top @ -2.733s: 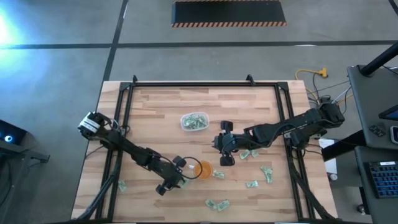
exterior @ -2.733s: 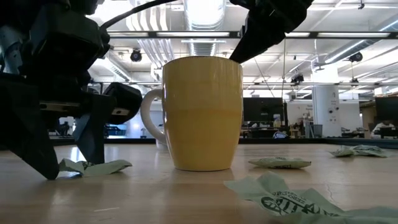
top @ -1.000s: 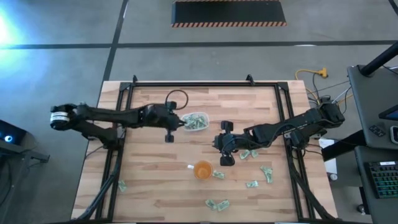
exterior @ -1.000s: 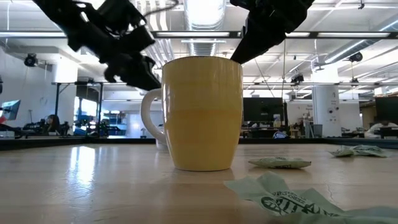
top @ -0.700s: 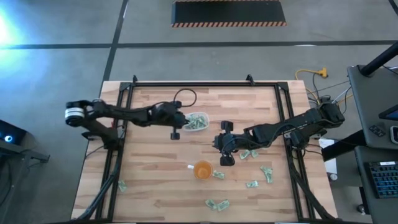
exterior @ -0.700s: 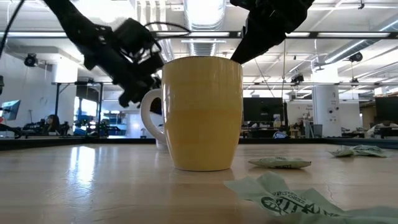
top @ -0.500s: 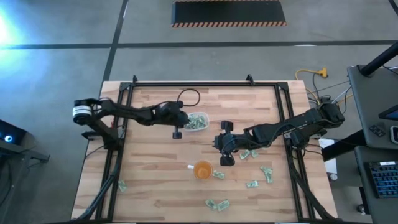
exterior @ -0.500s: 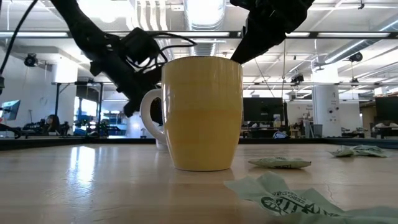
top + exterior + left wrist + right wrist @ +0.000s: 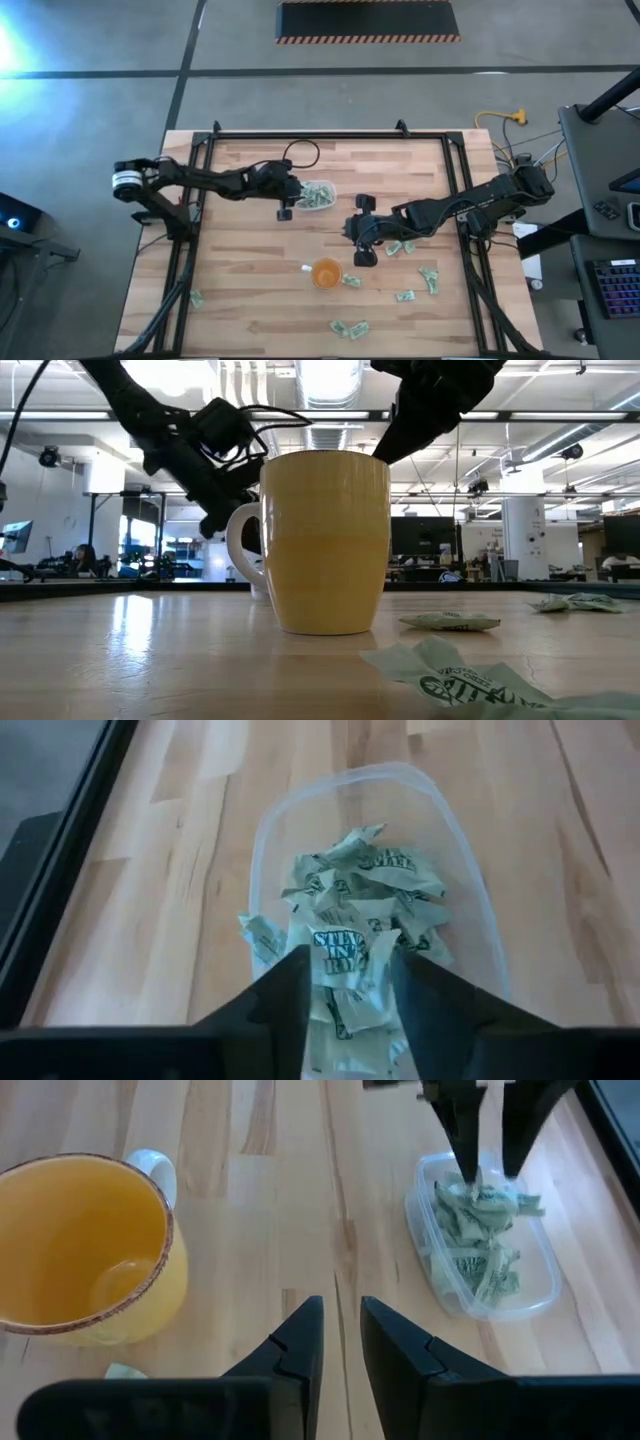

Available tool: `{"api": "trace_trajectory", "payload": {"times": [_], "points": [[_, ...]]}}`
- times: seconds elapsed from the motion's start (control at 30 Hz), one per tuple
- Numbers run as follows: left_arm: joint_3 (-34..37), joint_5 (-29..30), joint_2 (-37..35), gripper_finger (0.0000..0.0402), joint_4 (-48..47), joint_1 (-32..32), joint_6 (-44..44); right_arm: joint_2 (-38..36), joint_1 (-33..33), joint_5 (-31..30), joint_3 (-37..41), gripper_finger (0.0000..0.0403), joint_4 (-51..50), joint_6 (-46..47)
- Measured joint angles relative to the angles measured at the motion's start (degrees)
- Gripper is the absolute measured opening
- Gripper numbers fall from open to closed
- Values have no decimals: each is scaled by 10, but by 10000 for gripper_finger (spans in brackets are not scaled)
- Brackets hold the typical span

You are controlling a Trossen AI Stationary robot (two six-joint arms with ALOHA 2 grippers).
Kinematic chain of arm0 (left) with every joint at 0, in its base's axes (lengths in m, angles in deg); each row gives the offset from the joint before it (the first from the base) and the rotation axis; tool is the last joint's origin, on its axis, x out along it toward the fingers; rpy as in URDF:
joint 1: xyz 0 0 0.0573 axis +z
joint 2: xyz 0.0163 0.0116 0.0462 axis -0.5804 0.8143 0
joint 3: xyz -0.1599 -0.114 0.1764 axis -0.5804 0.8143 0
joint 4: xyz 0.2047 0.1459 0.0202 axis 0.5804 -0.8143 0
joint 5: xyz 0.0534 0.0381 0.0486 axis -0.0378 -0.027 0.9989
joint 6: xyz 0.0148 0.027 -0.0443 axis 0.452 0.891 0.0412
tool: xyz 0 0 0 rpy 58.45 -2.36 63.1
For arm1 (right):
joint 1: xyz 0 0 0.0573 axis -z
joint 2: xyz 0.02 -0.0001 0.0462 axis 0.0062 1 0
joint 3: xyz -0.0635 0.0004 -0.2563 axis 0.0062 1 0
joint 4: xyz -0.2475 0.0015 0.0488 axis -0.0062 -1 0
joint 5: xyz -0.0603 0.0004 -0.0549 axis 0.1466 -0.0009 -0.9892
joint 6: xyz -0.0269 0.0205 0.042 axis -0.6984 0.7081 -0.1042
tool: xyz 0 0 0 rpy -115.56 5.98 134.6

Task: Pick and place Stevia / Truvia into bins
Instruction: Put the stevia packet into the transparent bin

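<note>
The clear tub stands on the table's far middle, with a heap of pale green Stevia sachets inside. My left gripper hovers open over the tub's left end, pointing down into it. Its fingertips are just above the heap, and a printed sachet shows between them. Whether they touch it I cannot tell. My right gripper waits right of the tub, raised and pointing left, with a narrow gap between its fingers. Loose sachets lie flat on the near right of the table.
A yellow cup stands near the table's middle, and in the low view the cup hides the tub. The cup's white handle points left. One sachet lies at the near left. A dark frame edges the table.
My left gripper has moved from the cup's left side to over the tub's left end, and has risen a little. The right arm and the cup have stayed where they were.
</note>
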Motion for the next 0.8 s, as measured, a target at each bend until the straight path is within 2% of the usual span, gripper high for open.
{"api": "trace_trajectory", "payload": {"times": [0.17, 0.27, 0.4, 0.5, 0.7, 0.8], "points": [[1, 14, -48, 152, -89, 0, -6, 0, 0, -5, 0, 63, -47, 42], [1, 18, -86, 155, -135, 0, -29, 0, 0, -42, 0, 60, -97, 89], [1, 17, -145, 156, -168, -3, -83, 0, 0, -90, 0, 59, -203, 201], [12, -9, -188, 156, -176, -11, -137, 1, 0, -109, 6, 61, -272, 305], [55, -63, -260, 156, -180, -52, -209, 2, 0, -104, 60, 61, -293, 412], [75, -64, -286, 156, -179, -82, -226, 2, 0, -64, 86, 61, -287, 447]]}}
